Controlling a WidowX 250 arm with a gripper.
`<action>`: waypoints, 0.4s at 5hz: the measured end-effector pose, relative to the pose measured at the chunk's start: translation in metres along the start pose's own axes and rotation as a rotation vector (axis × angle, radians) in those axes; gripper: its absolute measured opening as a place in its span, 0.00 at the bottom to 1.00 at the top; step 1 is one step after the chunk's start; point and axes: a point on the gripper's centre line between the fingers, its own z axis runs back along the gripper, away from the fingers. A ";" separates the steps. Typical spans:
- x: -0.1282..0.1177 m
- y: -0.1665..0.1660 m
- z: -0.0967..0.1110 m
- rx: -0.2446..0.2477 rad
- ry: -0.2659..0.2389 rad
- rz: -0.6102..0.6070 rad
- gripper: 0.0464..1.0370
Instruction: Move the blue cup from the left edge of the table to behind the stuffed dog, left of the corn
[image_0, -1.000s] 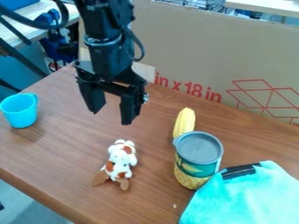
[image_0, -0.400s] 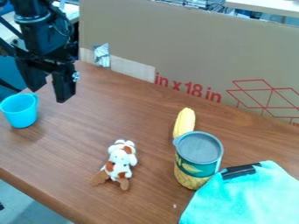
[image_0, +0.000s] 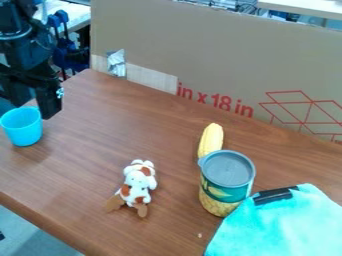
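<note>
Over at the upper left, the black gripper (image_0: 32, 107) hangs beside the blue cup (image_0: 22, 129), which stands upright on the counter (image_0: 107, 145). Its jaws are spread well apart with nothing between them that I can see; one crosses the cup's upper right side, though I can't tell whether they touch. Working well here would mean lining the spread up with the rim before going any lower, straddling one wall, and closing gently, since a light, empty-looking cup could tip or skid if a fingertip landed on its edge. Further right, the spotted plush dog (image_0: 137, 185), the corn cob (image_0: 212, 140), the lidded can (image_0: 227, 182) and the turquoise cloth (image_0: 284, 222) all lie well apart from that spot, so they shouldn't get in the way.

As for what's different, the gripper has swung left from above the counter's back middle, while the cup and everything right of it have stayed put.
</note>
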 end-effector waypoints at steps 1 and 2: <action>0.001 0.014 -0.005 0.016 -0.002 0.029 0.96; -0.003 0.030 -0.014 -0.001 0.006 0.064 0.96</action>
